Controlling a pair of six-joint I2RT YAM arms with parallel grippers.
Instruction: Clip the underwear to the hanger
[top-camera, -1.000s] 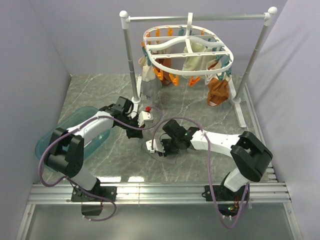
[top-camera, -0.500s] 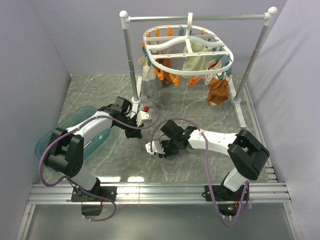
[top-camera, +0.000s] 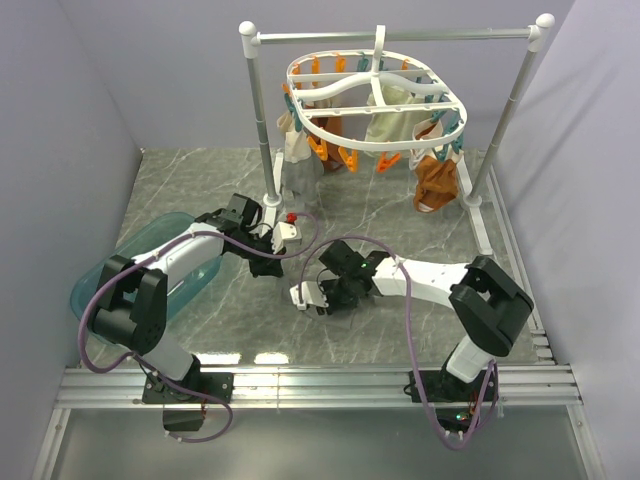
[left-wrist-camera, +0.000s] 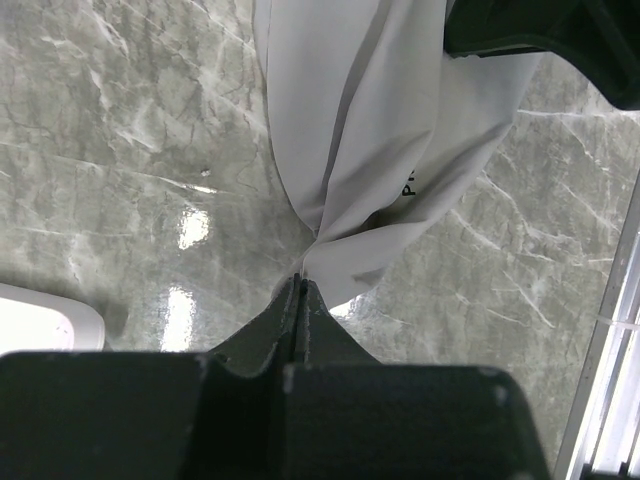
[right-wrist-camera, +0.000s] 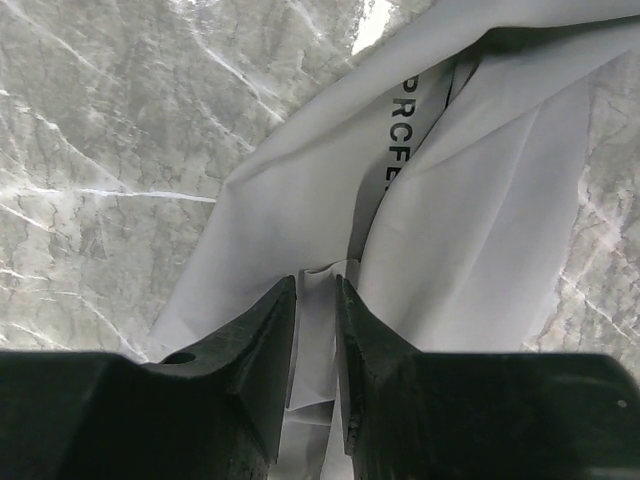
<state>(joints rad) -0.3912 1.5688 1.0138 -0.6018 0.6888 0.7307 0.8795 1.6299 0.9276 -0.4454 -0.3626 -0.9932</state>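
Observation:
The underwear (left-wrist-camera: 370, 130), plain light-grey fabric with black lettering on its band, lies on the marble table between my two grippers. My left gripper (left-wrist-camera: 300, 282) is shut on one corner of it; the cloth runs from there up to the right gripper's black body (left-wrist-camera: 540, 40). My right gripper (right-wrist-camera: 316, 280) is slightly open around a fold of the underwear (right-wrist-camera: 480, 230), its jaws a narrow gap apart with cloth between them. In the top view the left gripper (top-camera: 268, 264) and right gripper (top-camera: 335, 292) are low and close together mid-table. The white oval hanger (top-camera: 375, 105) with orange and teal pegs hangs at the back.
The hanger hangs from a white rail stand (top-camera: 400, 37) with ball-capped posts. A brown-orange garment (top-camera: 435, 180) and cream cloth (top-camera: 390, 120) are pegged to it. A teal tub (top-camera: 150, 255) sits at the left. Purple walls enclose the table on three sides.
My right gripper has shifted slightly left, toward the left gripper. The left gripper has barely moved. Only the left gripper keeps hold of the underwear.

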